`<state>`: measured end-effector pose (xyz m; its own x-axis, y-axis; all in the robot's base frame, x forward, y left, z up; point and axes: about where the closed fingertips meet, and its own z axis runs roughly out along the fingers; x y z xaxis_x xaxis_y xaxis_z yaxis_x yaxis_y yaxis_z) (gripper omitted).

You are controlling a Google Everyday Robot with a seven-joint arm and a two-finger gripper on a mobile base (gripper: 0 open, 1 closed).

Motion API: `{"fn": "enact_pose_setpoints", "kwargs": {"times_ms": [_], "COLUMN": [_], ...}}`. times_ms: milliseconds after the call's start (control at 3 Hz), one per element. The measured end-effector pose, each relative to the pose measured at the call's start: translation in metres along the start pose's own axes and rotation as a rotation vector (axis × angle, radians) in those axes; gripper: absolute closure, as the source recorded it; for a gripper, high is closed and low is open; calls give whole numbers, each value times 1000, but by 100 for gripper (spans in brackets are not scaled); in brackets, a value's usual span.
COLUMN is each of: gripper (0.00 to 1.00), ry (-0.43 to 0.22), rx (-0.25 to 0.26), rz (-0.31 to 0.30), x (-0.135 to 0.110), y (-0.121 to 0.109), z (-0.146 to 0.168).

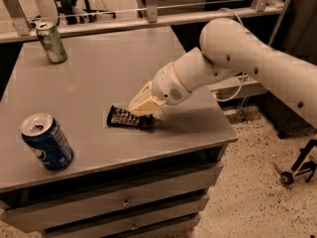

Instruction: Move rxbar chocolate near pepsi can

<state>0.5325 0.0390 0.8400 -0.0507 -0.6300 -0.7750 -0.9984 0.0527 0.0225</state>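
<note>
The rxbar chocolate [122, 117], a flat bar in a black wrapper, lies on the grey table [104, 68] near its front middle. My gripper [143, 108], pale and on a white arm coming in from the right, is down at the bar's right end and covers it. The pepsi can [47, 142], blue with a silver top, stands upright at the table's front left, about a can's height to the left of the bar.
A green can [51, 42] stands at the table's far left corner. Drawers [124, 202] are under the table top. A metal rail [148, 19] runs behind the table. A wheeled stand [297, 167] is on the speckled floor at the right.
</note>
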Motion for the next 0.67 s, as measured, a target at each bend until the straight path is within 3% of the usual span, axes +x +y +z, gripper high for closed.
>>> {"fn": "enact_pose_setpoints", "kwargs": {"times_ms": [333,667], "gripper": [100,100], "ry": [-48,-78], "rx": [-30,-57], "rz": [-33,-54], "x": [-45,-72], "y": [9,15], "z": [-3,-4]}}
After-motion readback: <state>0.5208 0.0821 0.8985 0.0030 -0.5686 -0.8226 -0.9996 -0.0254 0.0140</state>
